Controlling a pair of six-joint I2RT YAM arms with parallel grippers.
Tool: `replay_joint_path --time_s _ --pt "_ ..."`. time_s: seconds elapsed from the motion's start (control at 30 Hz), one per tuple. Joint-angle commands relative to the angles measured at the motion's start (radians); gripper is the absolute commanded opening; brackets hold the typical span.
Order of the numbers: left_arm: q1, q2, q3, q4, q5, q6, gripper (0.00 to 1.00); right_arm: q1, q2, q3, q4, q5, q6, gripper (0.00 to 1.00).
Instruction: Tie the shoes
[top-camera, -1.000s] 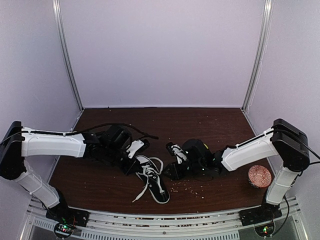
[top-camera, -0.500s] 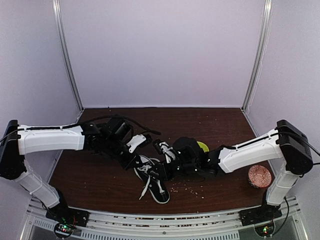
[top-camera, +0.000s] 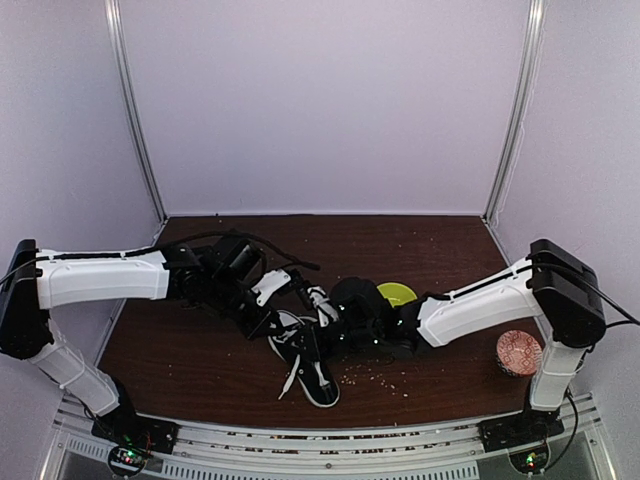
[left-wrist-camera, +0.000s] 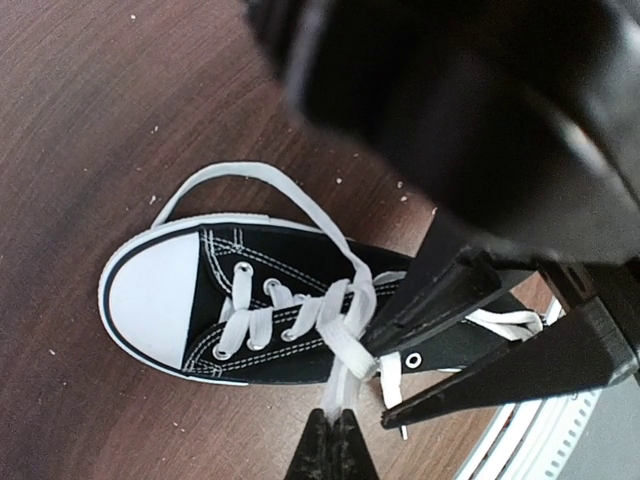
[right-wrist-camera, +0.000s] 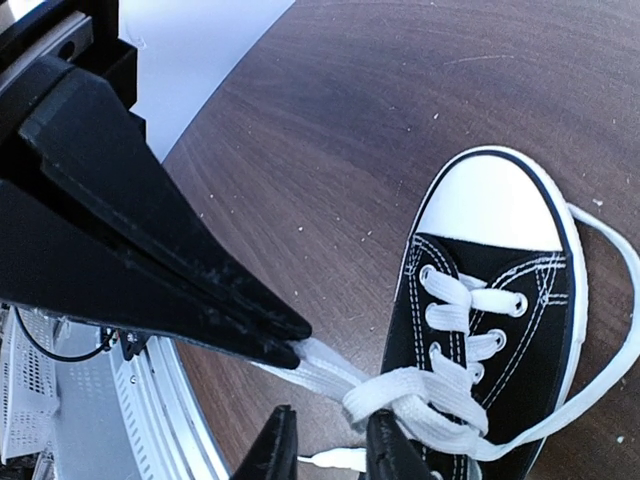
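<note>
Close the narrowly open, empty right gripper (right-wrist-camera: 328, 450) on the white lace (right-wrist-camera: 330, 375) stretched just ahead of it, from the shut left gripper (left-wrist-camera: 333, 440) pinching it to the black white-toed canvas sneaker (top-camera: 320, 380), lower centre, toe top-left.

- The top external camera looked down and forward from high above the near edge, far enough back to take in the whole table (top-camera: 200, 375).
- Each wrist camera looked down at close range onto the sneaker (left-wrist-camera: 250, 310) (right-wrist-camera: 500, 330), from opposite sides.
- All three views shared that sneaker (top-camera: 322, 385).
</note>
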Motion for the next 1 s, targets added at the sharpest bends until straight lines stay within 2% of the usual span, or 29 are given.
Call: replay_joint_path --time_s 0.0,0.23,0.53,0.67,0.87,0.97 --pt "0.0 -0.002 0.008 0.025 0.018 -0.005 0.0 0.0 0.03 0.04 -0.003 0.041 0.024 0.21" --pt "0.0 -0.006 -0.001 0.027 0.008 0.003 0.0 -0.001 0.045 0.064 -0.037 0.07 0.034 0.0" --pt "0.003 -0.042 0.007 -0.047 -0.156 0.087 0.0 -0.023 -0.028 -0.045 -0.076 0.126 0.032 0.0" --pt "0.003 -0.039 0.001 0.006 -0.175 0.037 0.02 -0.028 -0.041 -0.079 -0.079 0.134 0.039 0.0" --pt "0.003 -0.042 -0.103 0.222 -0.166 -0.263 0.46 -0.029 -0.038 -0.081 -0.073 0.132 0.049 0.0" --pt "0.003 -0.066 -0.181 0.326 -0.154 -0.429 0.52 -0.03 -0.037 -0.083 -0.069 0.129 0.049 0.0"
